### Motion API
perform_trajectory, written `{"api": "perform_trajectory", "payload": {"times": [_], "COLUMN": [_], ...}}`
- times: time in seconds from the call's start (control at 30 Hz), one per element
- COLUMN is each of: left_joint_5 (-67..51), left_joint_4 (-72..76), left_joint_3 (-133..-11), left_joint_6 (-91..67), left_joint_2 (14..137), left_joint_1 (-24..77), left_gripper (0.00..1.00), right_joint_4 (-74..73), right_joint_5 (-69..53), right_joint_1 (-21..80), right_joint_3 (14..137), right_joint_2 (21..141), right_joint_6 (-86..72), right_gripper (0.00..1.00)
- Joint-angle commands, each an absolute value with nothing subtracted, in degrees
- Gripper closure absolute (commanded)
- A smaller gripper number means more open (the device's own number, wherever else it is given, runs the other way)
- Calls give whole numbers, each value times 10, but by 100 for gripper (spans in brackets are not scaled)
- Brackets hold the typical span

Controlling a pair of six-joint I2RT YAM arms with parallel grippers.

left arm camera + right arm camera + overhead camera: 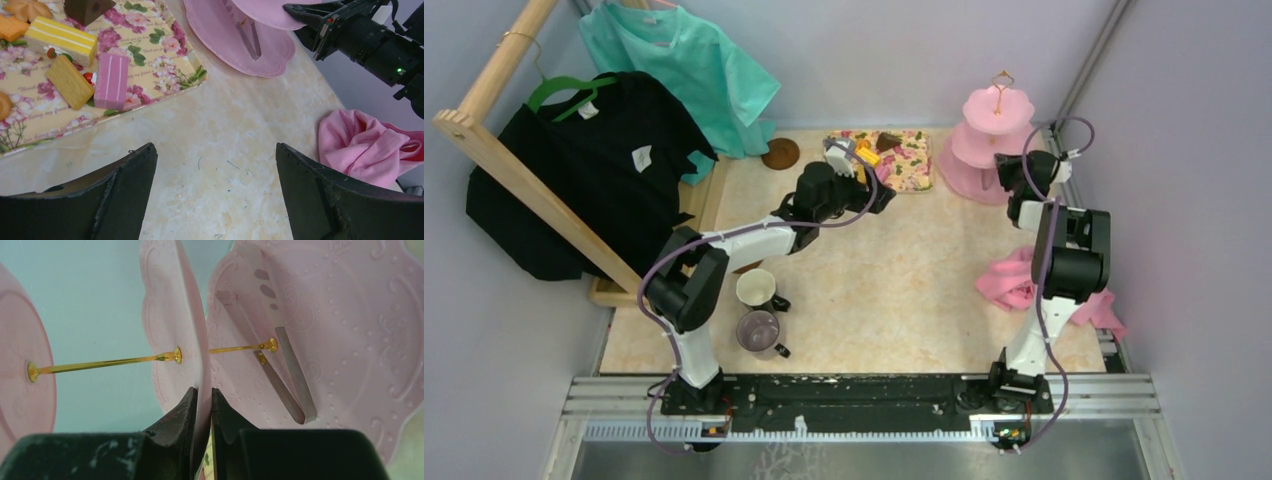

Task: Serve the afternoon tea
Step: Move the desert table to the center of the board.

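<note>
The pink three-tier cake stand point(994, 140) stands at the back right. My right gripper point(203, 390) is shut on the rim of its middle tier point(192, 315); the gold rod point(100, 362) runs between the tiers. Metal tongs point(295, 385) lie on the lowest plate. My left gripper point(214, 146) hangs open over bare table, nothing between its fingers, just right of the snacks: a yellow cake slice point(61, 40), a pink wafer point(111, 80), a biscuit point(70, 81). A white mug point(756, 288) and a grey-purple mug point(759, 330) sit near the left arm's base. A brown saucer point(780, 153) lies at the back.
The snacks rest on a floral mat point(909, 165) left of the stand. A soft pink cloth point(1024, 285) lies bunched beside the right arm. A wooden rack point(514, 170) with black and teal shirts fills the left side.
</note>
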State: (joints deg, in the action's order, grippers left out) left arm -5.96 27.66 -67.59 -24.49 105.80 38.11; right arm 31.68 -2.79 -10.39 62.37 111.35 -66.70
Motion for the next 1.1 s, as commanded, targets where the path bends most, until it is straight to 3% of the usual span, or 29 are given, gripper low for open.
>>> {"api": "perform_trajectory", "payload": {"times": [0.0,0.53,0.77,1.07], "left_joint_5": [-54,-23,-2,-23], "left_joint_4": [295,272,222,199], "left_joint_3": [-660,-642,-676,-764], "left_joint_6": [-247,-222,-290,-382], "left_joint_2": [1027,995,1046,1149], "left_joint_1": [380,387,366,279], "left_gripper": [7,8,7,10], "right_joint_4": [333,362,379,384], "right_joint_5": [-37,-42,-56,-66], "right_joint_1": [-111,-118,-118,-119], "right_joint_3": [598,464,434,434], "right_joint_2": [1061,958,953,957], "right_joint_6": [-674,-710,-717,-707], "right_gripper": [90,90,90,80]}}
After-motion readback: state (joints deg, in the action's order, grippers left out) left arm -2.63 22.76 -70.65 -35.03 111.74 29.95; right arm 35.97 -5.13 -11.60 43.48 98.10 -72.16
